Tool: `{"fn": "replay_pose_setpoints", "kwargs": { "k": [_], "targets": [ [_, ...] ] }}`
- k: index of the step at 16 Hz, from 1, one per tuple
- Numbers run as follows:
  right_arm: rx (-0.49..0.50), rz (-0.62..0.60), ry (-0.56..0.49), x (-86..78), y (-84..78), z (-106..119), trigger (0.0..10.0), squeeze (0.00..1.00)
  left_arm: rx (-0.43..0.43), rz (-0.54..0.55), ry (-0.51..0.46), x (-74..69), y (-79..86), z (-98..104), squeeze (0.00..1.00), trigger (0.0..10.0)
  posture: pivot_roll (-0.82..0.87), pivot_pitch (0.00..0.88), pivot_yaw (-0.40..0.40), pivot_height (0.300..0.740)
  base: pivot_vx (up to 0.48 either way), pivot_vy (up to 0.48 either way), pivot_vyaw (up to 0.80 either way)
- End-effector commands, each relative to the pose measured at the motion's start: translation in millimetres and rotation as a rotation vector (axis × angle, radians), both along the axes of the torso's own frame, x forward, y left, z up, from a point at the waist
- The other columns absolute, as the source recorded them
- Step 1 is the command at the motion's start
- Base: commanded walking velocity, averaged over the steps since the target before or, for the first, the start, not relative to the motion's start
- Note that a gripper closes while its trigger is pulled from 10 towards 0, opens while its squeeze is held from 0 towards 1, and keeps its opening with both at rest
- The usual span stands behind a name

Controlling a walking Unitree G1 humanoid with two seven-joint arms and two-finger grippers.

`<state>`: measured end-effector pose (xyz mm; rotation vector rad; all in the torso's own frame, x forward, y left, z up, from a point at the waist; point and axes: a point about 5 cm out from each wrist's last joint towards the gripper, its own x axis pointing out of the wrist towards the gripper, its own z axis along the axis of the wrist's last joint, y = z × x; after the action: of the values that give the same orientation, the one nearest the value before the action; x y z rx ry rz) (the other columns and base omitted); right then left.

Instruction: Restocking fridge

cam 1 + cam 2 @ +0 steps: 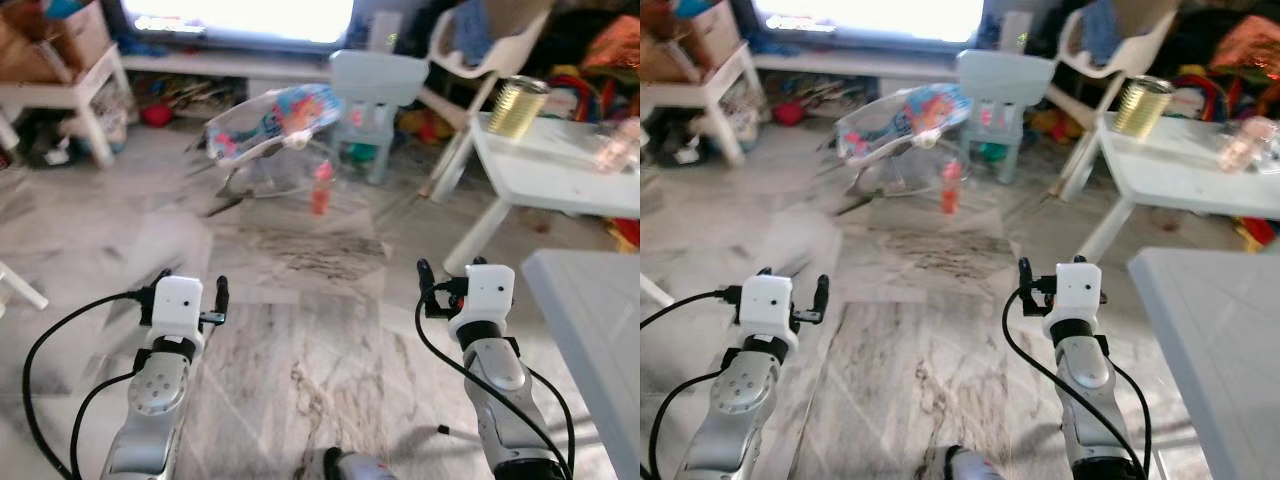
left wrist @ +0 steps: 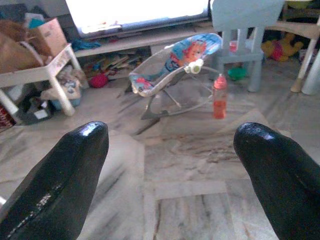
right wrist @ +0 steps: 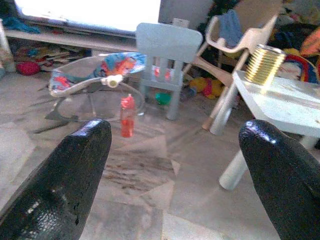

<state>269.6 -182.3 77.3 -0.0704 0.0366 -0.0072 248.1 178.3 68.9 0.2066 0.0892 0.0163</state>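
Observation:
A red bottle (image 1: 320,188) stands upright on the marble floor ahead, in front of a baby bouncer (image 1: 270,125). A gold can (image 1: 517,106) stands on the far left corner of a low white table (image 1: 560,175) at the right. My left gripper (image 1: 192,280) and right gripper (image 1: 450,268) are both held out at about table height over the floor, well short of the bottle. Each is open with nothing between its fingers. The left wrist view looks past its open gripper (image 2: 170,145) to the bottle (image 2: 219,96). In the right wrist view, the bottle (image 3: 127,116) and the can (image 3: 263,64) lie beyond its gripper (image 3: 175,145).
A light blue child's chair (image 1: 378,85) and a white plastic chair (image 1: 480,50) stand behind the bottle. A second white surface (image 1: 600,330) juts in close at my right. A white side table (image 1: 70,95) with boxes is far left. A pinkish clear item (image 1: 615,150) lies on the low table.

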Motion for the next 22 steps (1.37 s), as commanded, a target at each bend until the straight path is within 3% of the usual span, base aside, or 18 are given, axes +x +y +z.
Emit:
{"fn": "replay_pose_setpoints", "kwargs": {
  "k": [1,16,22],
  "targets": [
    [-0.009,-0.012,0.0,0.6,-3.9,-1,10.0,0.0,-0.012,-0.006,0.012,1.1,-2.7,-2,0.0,10.0,0.07,0.048,-0.034,0.74,0.0,0.0,-0.8],
    [-0.022,-0.017,-0.029,-0.2,0.2,2,10.0,0.0,-0.006,-0.049,-0.007,5.4,-7.8,1,0.0,10.0,0.06,0.061,-0.022,0.74,0.0,0.057,-0.8],
    [-0.036,-0.024,-0.077,0.6,-1.0,10,10.0,0.0,-0.061,-0.116,-0.024,5.7,-19.5,5,0.0,10.0,0.06,0.058,-0.026,0.74,0.0,0.0,-0.8]
  ]
}}
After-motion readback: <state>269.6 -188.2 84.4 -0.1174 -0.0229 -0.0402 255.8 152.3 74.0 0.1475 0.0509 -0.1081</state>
